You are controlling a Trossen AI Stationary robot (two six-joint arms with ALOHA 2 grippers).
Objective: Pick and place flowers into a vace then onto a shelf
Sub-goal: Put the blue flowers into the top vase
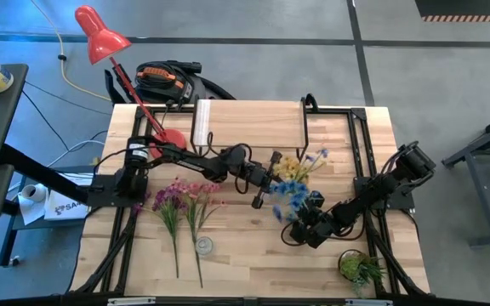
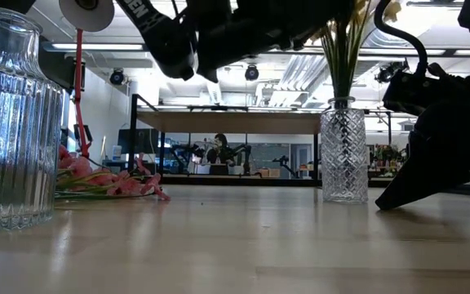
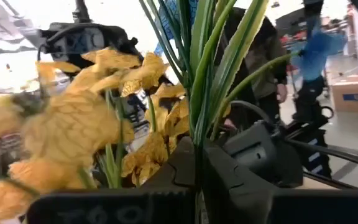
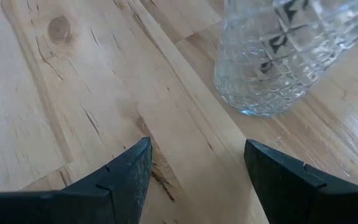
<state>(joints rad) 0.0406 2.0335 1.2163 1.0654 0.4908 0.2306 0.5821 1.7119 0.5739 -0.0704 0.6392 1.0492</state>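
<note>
Red desk lamp (image 1: pixel 100 34): I see it at the table's far left corner, its arm slanting down over the wood.

Ribbed glass vase (image 1: pixel 203 246): empty, standing near the front edge of the table on my left side; in the low view it looms at the left edge.

Purple and pink flowers (image 1: pixel 181 204): two sprigs lying flat on the tabletop, just behind the ribbed vase, stems pointing toward the front edge. Not yet picked.

Shelf (image 1: pixel 249 123): at the back of the table, centre, with nothing on its plank top that I can see.

Left gripper (image 1: pixel 266 180): reaching across to mid-table, fingers pinched together on green stems; its wrist camera shows the yellow blooms and leaves right against it.

Yellow and blue flowers (image 1: pixel 294 178): standing bunched in the cut-glass vase (image 2: pixel 343 153), stems upright in its neck.

Right gripper (image 1: pixel 300 229): low over the table just beside the cut-glass vase, fingers apart in its own wrist view and holding nothing.

Potted plant (image 1: pixel 360 269): front right corner, not part of the job.

Step in hand: I judge the blue sprig is being seated in the vase.

Next move: let go of the stems cleanly, lift clear without dragging blooms, then fetch the pink or purple sprig.
</note>
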